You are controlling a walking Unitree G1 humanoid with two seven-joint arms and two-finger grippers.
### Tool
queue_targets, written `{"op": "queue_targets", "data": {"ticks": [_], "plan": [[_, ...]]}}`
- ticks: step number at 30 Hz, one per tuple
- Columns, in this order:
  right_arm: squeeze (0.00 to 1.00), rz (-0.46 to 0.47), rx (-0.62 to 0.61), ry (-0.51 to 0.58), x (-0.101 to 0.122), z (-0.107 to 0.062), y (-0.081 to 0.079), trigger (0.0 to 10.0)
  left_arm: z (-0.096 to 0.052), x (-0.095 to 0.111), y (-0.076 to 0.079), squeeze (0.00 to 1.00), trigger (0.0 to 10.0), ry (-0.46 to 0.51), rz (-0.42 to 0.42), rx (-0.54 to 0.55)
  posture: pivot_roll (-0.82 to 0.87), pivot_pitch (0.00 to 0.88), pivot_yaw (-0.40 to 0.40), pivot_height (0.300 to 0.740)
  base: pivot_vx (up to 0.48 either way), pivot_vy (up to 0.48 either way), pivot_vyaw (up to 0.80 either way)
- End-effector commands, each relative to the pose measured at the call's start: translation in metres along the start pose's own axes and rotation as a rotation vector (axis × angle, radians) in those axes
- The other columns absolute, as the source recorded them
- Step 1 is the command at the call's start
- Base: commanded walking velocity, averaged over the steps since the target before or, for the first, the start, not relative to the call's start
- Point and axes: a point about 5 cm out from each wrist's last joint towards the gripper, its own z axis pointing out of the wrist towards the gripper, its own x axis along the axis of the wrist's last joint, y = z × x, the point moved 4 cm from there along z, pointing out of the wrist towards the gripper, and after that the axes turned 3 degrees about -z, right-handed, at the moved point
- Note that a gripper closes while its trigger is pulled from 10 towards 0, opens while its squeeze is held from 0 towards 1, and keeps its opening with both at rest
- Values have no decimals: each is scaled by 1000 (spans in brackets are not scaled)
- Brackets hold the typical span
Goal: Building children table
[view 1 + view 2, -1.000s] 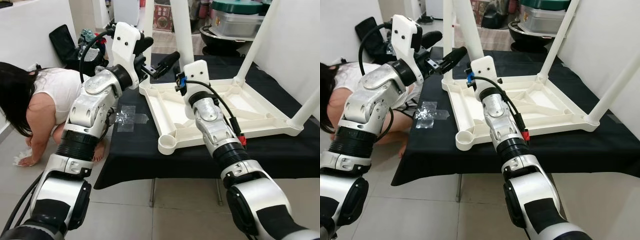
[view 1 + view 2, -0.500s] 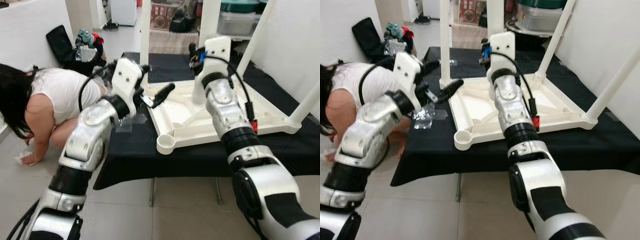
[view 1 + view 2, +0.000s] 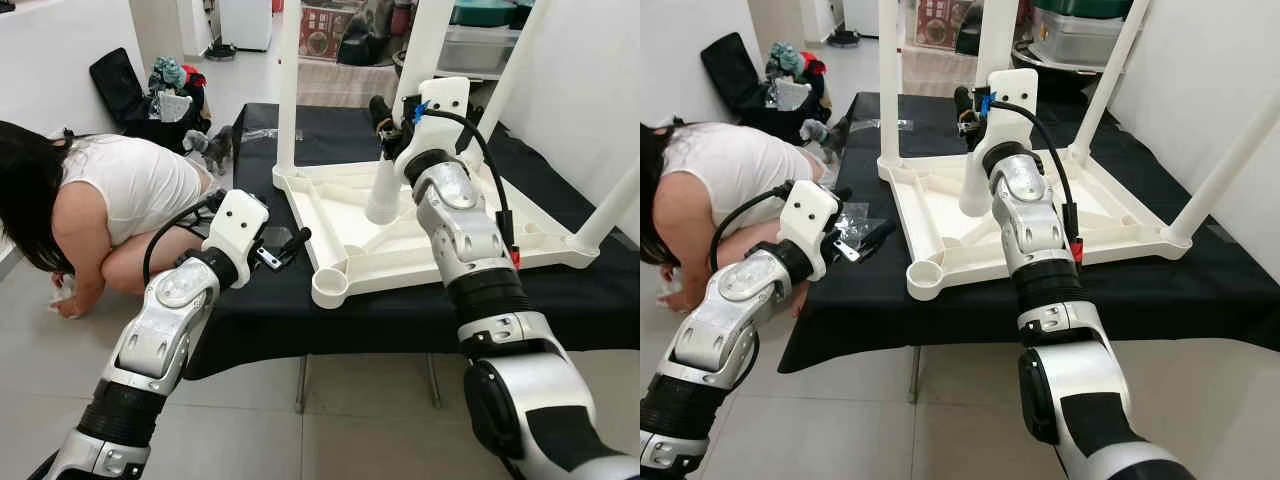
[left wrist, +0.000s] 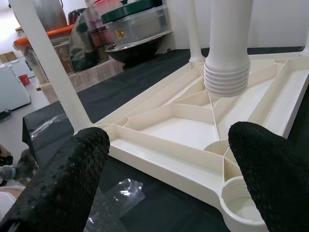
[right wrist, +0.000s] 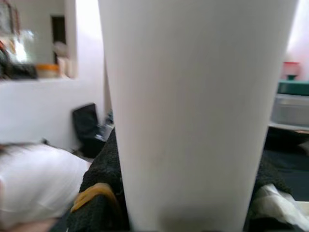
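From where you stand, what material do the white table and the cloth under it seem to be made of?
The white table, lying upside down, looks like moulded plastic with a smooth, slightly glossy finish: ribbed underside, round sockets, a threaded end on the leg held by the right gripper. The black cloth looks like matte woven fabric, hanging softly over the edge, though I cannot be sure.

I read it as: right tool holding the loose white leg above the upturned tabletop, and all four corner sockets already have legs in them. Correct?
Not quite. The right tool does hold the loose white leg above the upturned tabletop, but the near corner socket is empty; the left eye view shows it open, with three legs standing at the other corners.
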Motion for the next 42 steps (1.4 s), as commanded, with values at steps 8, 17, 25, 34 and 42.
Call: {"op": "queue_targets", "data": {"ticks": [8, 17, 25, 34, 42], "plan": [[0, 230, 164, 19, 18, -20, -28, 0, -1, -11, 8, 0, 10000, -36, -30, -9, 113, 29, -110, 740, 0, 0, 0], [0, 291, 190, 11, 21, -29, -37, 0, 4, -5, 12, 0, 10000, -15, -55, 20, 121, 16, -110, 740, 0, 0, 0], [0, 329, 242, -5, 26, -37, -54, 0, 7, -10, 27, 0, 10000, -38, -69, -71, 120, 21, -110, 740, 0, 0, 0], [0, 333, 291, -30, 26, -44, -70, 0, 13, -15, 36, 0, 10000, -59, -54, -141, 114, 33, -109, 740, 0, 0, 0], [0, 331, 319, -57, 23, -51, -77, 0, 12, -16, 26, 0, 10000, -65, -32, -125, 111, 41, -108, 740, 0, 0, 0]]}}
